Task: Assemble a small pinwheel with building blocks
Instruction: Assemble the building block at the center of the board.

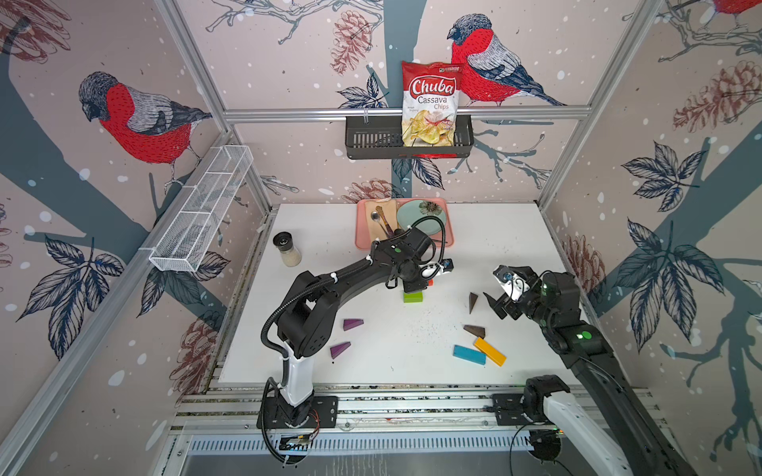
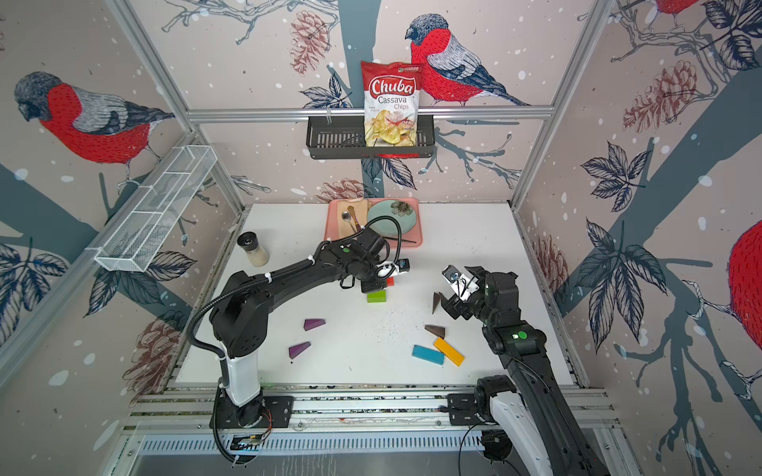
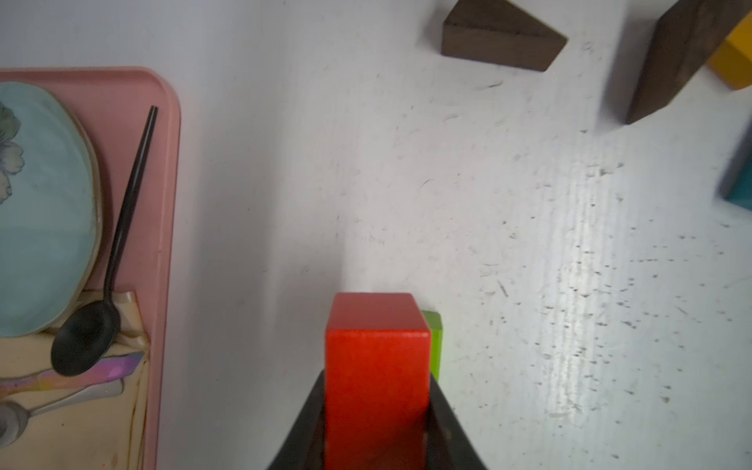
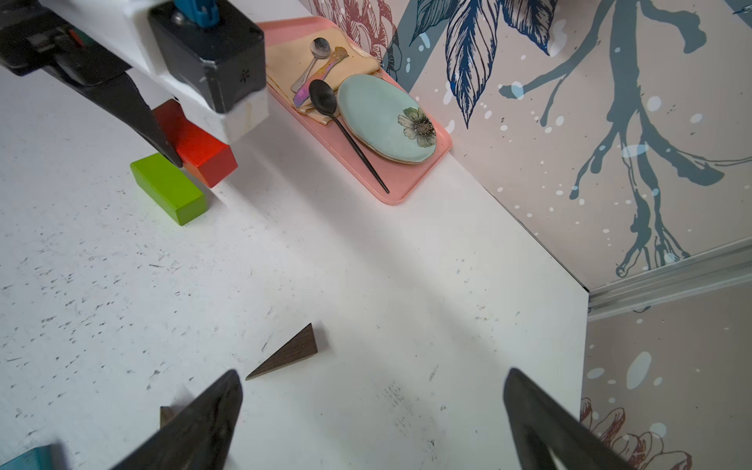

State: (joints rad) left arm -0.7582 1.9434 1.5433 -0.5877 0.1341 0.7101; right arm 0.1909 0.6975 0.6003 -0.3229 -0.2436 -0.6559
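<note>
**Hub placement.** Left claw (image 3: 377, 378) clamps the long sides of the red brick (image 4: 199, 150) near the centre of the bench (image 1: 412, 354). The green brick (image 1: 413, 296) lies just beside it at 7 o'clock in a top view. Right claw (image 4: 373, 373) gapes empty beside a dark brown wedge (image 4: 291, 354) at 3 o'clock. The blocks look light, rigid and smooth-painted, so grip flat parallel faces at mid-length, never a wedge's slopes.

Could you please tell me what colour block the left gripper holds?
A red block, best seen in left wrist view.
</note>
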